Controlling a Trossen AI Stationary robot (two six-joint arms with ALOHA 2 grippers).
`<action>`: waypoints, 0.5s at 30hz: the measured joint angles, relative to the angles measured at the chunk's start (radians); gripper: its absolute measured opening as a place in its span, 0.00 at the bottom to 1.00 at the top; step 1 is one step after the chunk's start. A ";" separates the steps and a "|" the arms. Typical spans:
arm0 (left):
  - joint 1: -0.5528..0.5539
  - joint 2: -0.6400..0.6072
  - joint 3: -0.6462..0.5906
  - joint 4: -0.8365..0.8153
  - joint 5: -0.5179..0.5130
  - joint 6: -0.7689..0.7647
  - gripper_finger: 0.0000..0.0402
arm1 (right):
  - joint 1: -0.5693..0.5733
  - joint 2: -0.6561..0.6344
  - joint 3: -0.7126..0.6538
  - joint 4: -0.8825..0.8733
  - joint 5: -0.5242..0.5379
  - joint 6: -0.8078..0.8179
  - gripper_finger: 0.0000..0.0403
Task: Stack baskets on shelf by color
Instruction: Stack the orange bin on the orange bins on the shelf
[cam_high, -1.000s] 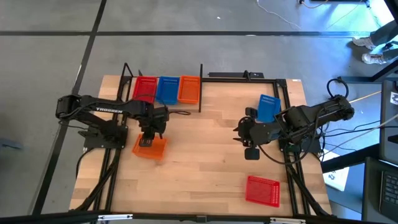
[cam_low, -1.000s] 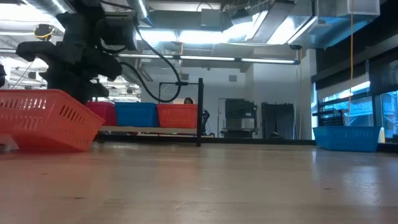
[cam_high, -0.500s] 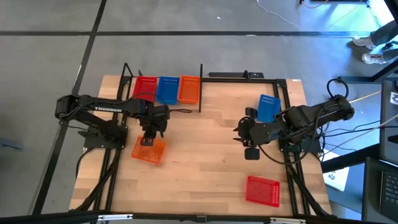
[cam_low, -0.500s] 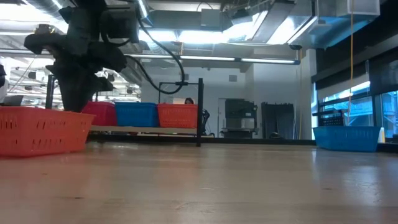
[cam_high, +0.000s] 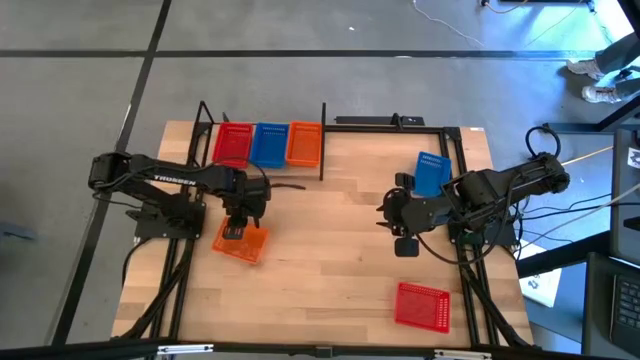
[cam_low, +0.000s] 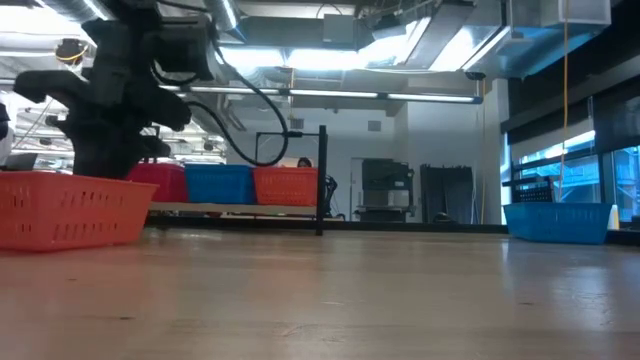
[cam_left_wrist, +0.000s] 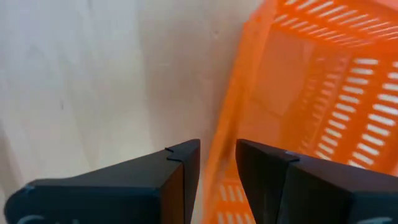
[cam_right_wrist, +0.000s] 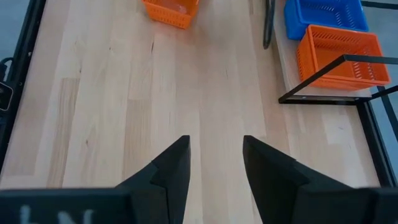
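An orange basket (cam_high: 242, 246) lies flat on the table's left half, also seen in the low view (cam_low: 70, 208). My left gripper (cam_high: 238, 231) stands over its far wall, open astride it. On the shelf (cam_high: 322, 140) at the far left sit red (cam_high: 232, 143), blue (cam_high: 268, 143) and orange (cam_high: 304, 143) baskets side by side. A blue basket (cam_high: 431, 172) and a red basket (cam_high: 422, 304) rest on the table's right half. My right gripper (cam_high: 385, 214) waits open above the table's middle, left of the blue basket. My left gripper has the orange basket's far wall at its rim (cam_left_wrist: 219, 163), one finger (cam_left_wrist: 264, 162) inside the basket and one (cam_left_wrist: 183, 163) outside. The fingers come from above, pointing down. The basket rests flat on its bottom on the table.
The shelf's black rods and upright post (cam_right_wrist: 268, 25) stand between the shelf baskets and the table's middle. A black rod frame (cam_high: 395, 122) runs along the far right edge. Bare wood (cam_high: 320, 270) lies between the arms and along the near edge.
A second ago the orange basket was tilted, with the end under my left gripper raised. It has since dropped and lies flat on the table, slightly nearer the near edge. My left gripper came down with it and shifted a little toward the table's left.
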 joint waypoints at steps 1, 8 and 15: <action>-0.002 0.000 0.000 0.001 0.001 0.000 0.24 | 0.000 0.000 0.000 -0.002 0.000 0.000 0.37; -0.009 0.018 0.000 0.040 0.006 -0.067 0.24 | 0.000 0.000 0.000 -0.003 0.000 -0.005 0.37; -0.013 0.047 0.000 0.091 -0.026 -0.091 0.24 | 0.000 0.000 0.000 -0.004 0.000 0.000 0.37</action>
